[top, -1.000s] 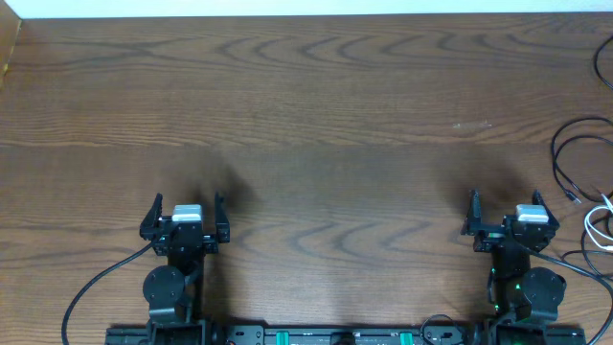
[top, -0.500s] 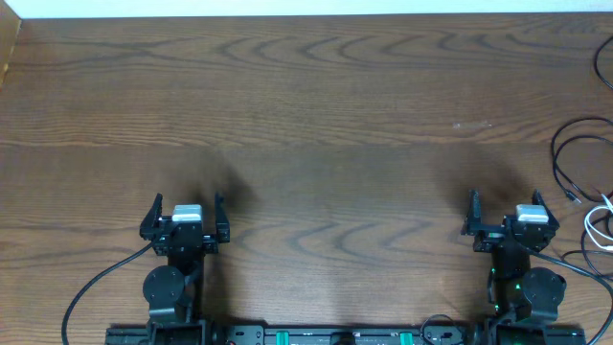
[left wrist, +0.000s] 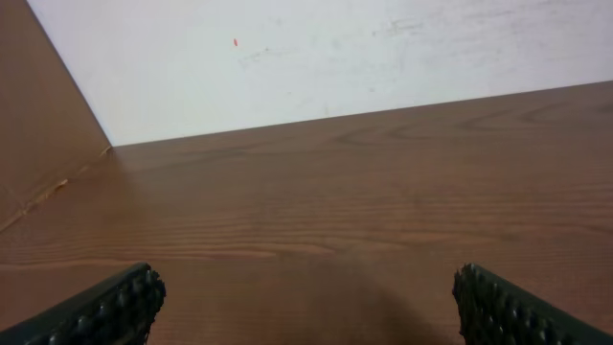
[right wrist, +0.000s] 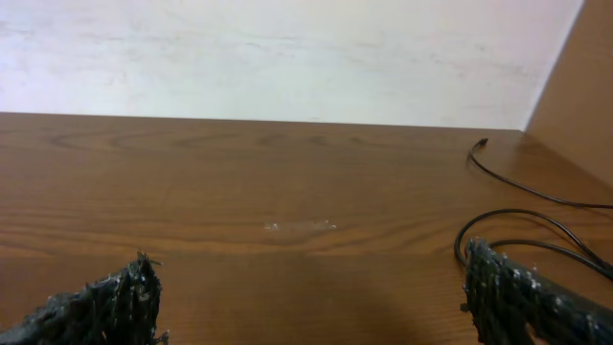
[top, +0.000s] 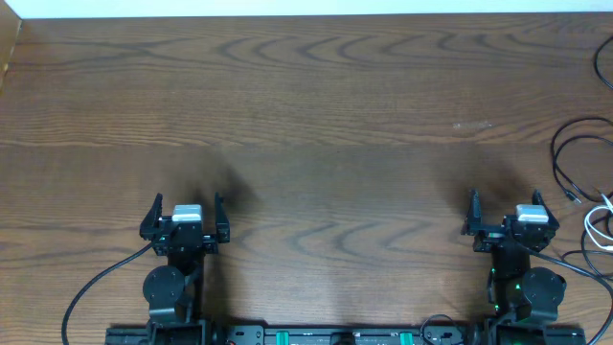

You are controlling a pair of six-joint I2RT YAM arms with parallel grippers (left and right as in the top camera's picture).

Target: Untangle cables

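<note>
Thin black cables (top: 575,144) loop at the table's far right edge, with a short white cord (top: 596,222) beside them. The black loops also show in the right wrist view (right wrist: 522,225), partly behind my right finger. My right gripper (top: 507,209) is open and empty, left of the cables and apart from them; its jaws (right wrist: 311,307) hold nothing. My left gripper (top: 182,209) is open and empty at the front left, far from the cables; its jaws (left wrist: 306,307) show only bare wood between them.
The wooden table (top: 306,105) stretches to a white wall at the back. Thicker black arm cables (top: 91,287) run from both grippers at the front edge. A faint pale scuff (top: 471,124) marks the wood.
</note>
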